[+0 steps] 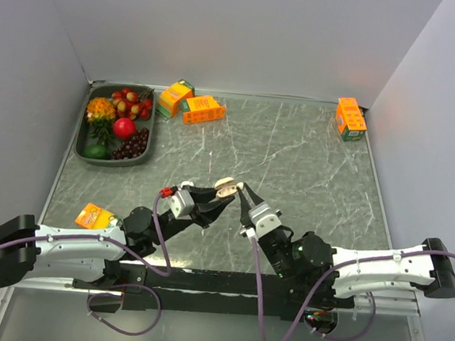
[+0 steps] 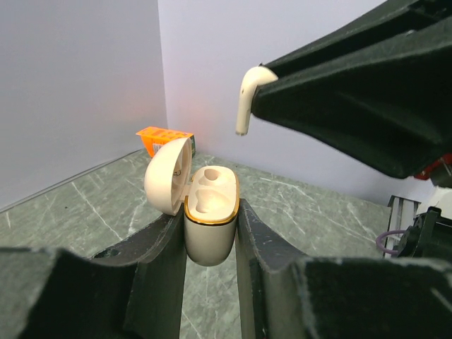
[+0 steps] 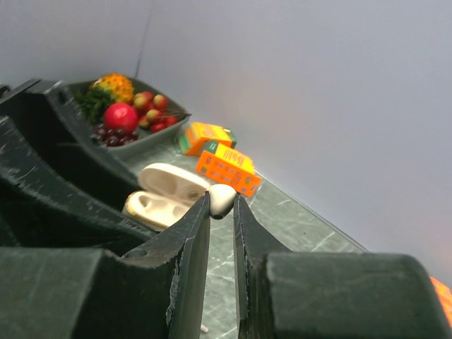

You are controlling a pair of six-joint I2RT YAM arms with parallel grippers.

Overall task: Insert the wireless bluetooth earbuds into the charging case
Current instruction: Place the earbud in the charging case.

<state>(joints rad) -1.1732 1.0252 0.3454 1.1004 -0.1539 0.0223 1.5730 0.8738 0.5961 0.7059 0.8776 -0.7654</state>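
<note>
Left gripper [image 2: 210,227] clamps the open charging case [image 2: 210,247]; right gripper [image 3: 221,205] pinches an earbud [image 2: 244,99].

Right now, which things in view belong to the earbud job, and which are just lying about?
Job: open cream plastic charging case, clamped in left gripper; small white stemmed earbud, pinched by right gripper.
Lying about: dark tray of fruit; orange cardboard cartons back-left, back-right, near-left.
</note>
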